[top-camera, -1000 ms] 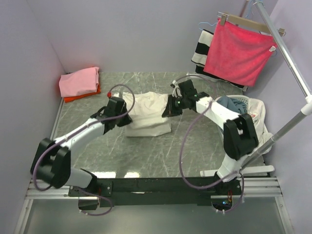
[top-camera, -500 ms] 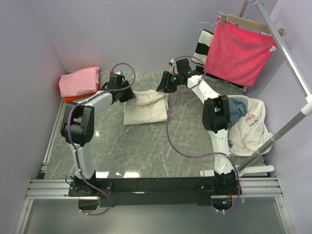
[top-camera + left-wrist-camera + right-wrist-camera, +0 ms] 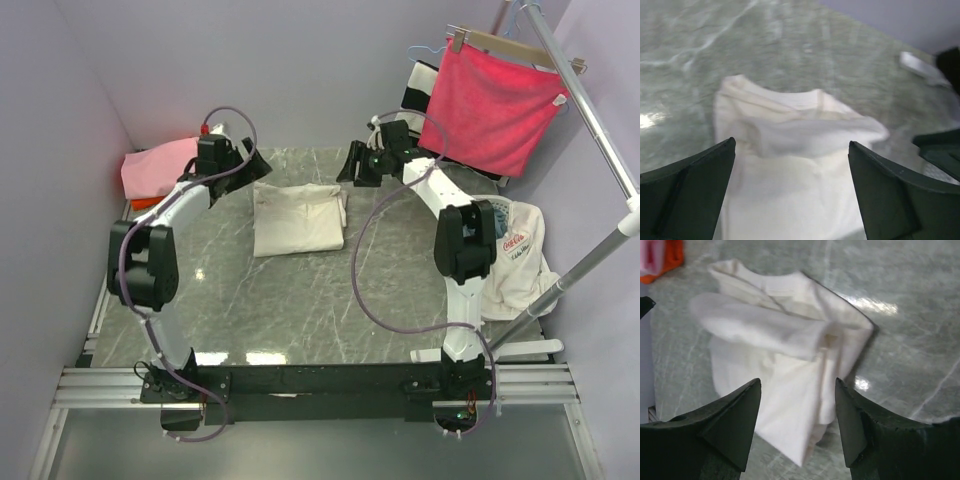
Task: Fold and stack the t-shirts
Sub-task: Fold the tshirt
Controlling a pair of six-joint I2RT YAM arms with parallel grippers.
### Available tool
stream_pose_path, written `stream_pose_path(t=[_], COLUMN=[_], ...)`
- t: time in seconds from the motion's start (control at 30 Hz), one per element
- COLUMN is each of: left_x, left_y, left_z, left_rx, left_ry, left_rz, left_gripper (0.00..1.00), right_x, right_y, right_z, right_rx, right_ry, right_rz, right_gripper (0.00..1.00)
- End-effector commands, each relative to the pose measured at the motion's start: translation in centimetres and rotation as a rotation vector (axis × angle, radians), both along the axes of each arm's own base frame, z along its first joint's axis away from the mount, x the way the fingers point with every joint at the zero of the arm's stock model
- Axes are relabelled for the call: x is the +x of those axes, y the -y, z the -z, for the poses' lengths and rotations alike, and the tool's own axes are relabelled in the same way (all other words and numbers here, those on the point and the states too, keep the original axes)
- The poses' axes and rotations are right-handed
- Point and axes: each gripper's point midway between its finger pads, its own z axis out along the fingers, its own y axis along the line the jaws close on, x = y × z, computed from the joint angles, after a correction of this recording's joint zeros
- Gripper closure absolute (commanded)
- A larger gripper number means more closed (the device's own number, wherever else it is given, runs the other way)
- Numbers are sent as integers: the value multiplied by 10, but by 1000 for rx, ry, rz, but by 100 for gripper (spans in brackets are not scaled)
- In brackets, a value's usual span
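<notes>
When you look from above, the folded cream t-shirt (image 3: 298, 218) lies on the desk (image 3: 300, 300). The left pincer (image 3: 248, 162) and right pincer (image 3: 352, 166) hang near its far corners. The pink t-shirt (image 3: 155, 168) sits far left. From the left wrist, that pincer is wide open, holding nothing. From the right wrist, that pincer is open and empty too.

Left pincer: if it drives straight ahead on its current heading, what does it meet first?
Most likely the folded cream t-shirt, which fills the view ahead of the open left pincer and lies on the table. Nothing shows in between, though depth is hard to judge.
</notes>
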Motion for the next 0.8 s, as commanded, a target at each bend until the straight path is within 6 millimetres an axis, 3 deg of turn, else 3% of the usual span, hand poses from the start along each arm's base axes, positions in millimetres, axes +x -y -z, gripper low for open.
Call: stream_pose_path(t=[0.0,0.07,0.13,0.3,0.63,0.77], left_x=[-28,-43,-53,-65,-41,-14], left_y=[39,59,71,91,103,107], left_z=[-55,-53,-34,-12,19,16], left_rx=[-88,-123,-121,-162,-175,-155], left_ry=[120,109,64,11,-35,29], left_rz=[191,283,332,434,469,467], left_gripper=[1,1,1,1,1,1], right_x=[-26,-41,-47,-46,-20,2], right_y=[-27,-41,-51,-65,-78,-84], right_z=[-51,-48,-47,-35,-4,12], right_rx=[26,48,68,97,102,93], right_ry=[123,96,86,40,-7,-1], right_rz=[-113,-155,-178,-200,-197,-179], right_gripper=[32,32,32,33,33,33])
